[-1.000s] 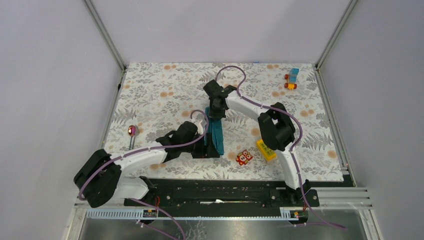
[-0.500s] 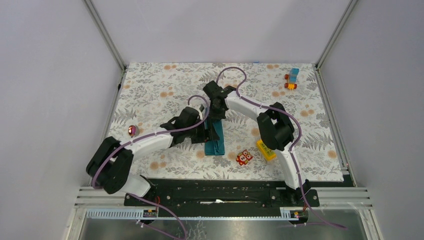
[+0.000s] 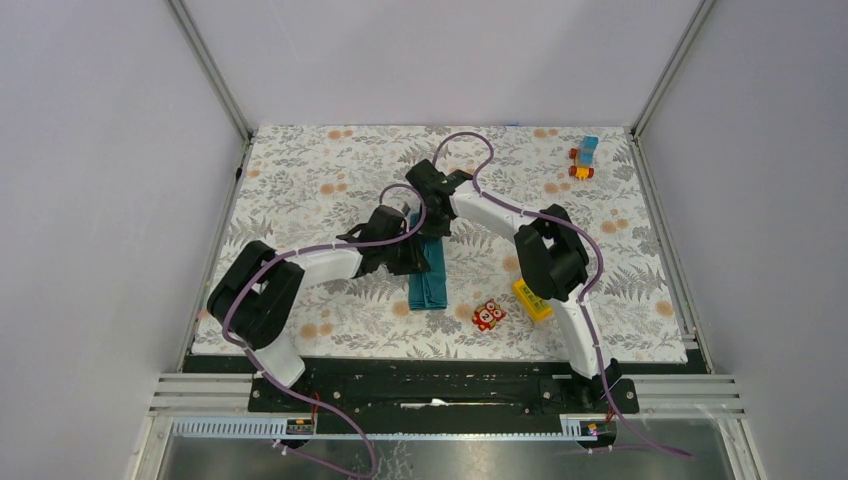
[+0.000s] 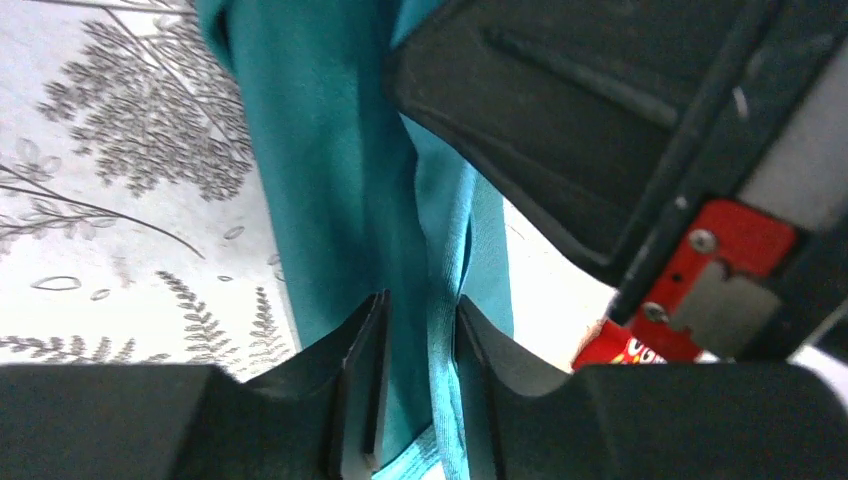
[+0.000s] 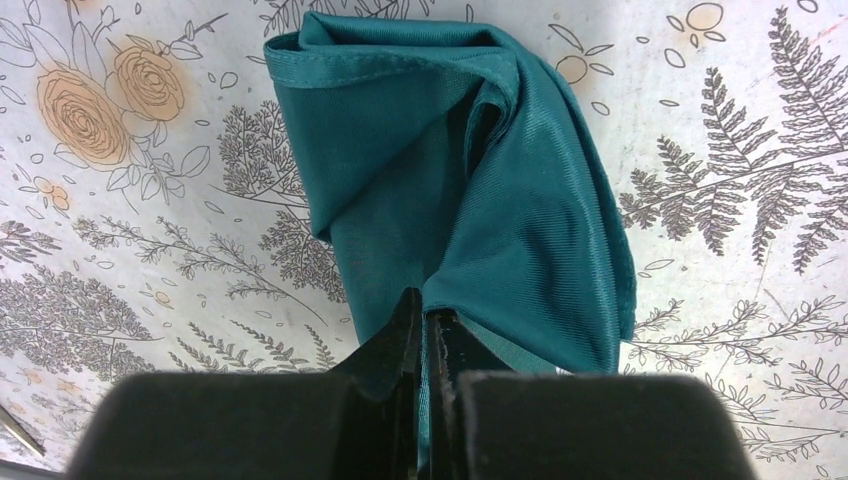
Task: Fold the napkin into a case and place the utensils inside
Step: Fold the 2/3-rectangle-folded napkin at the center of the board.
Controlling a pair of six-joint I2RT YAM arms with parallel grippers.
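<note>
Folded teal napkin (image 3: 430, 275) lies as a long narrow strip mid-table on the floral cloth (image 3: 320, 170); right gripper (image 5: 428, 335) is clamped tight on a fold at the napkin's far end; left gripper (image 4: 420, 330), just beside it, has its fingers (image 4: 365, 345) narrowly parted with a ridge of napkin between them; the red owl toy (image 3: 488, 314) and the yellow block (image 3: 531, 298) sit right of the napkin's near end.

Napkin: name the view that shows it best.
Right wrist view: the napkin lies mid-frame, its folds and hemmed edge clear. The top view shows a small strip partly hidden under both arms; the left wrist view shows only a close, cropped band of fabric.
</note>
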